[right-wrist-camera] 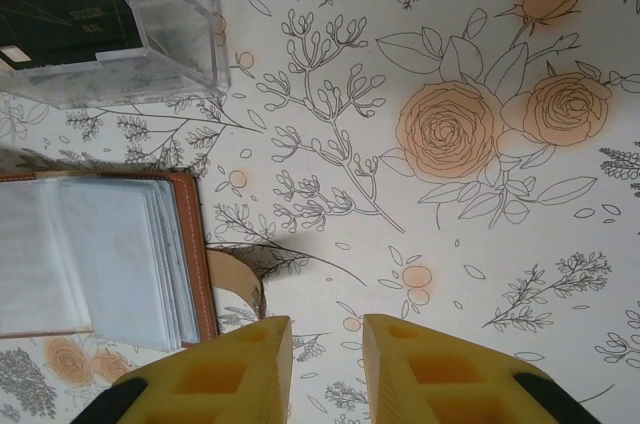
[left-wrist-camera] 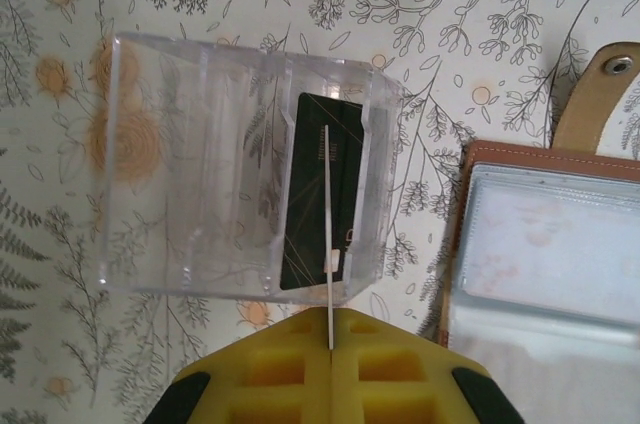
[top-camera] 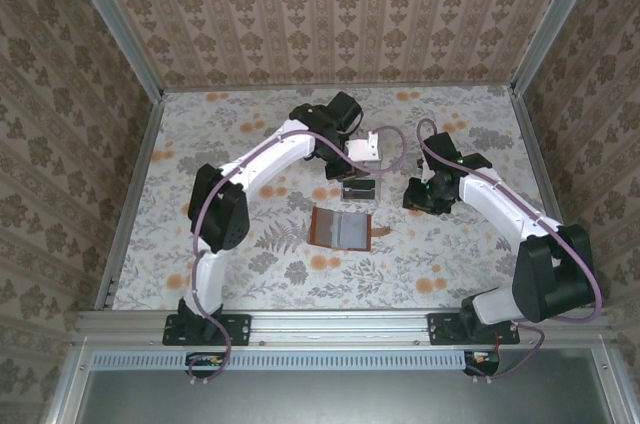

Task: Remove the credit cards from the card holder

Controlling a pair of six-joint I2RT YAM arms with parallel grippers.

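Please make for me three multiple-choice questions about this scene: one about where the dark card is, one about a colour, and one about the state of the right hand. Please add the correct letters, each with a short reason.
1. Where does the dark card lie?
A) inside the card holder
B) inside the clear tray
C) between the fingers of the right hand

2. What colour is the card holder's outer edge?
A) brown
B) green
C) black

3. How is the right hand?
A) shut on the dark card
B) shut on the clear tray's wall
C) open, with nothing between its fingers

Answers:
1 B, the dark card shows through the tray's clear walls.
2 A, its stitched border is brown in both wrist views.
3 C, its two yellow fingers stand apart with nothing between them.
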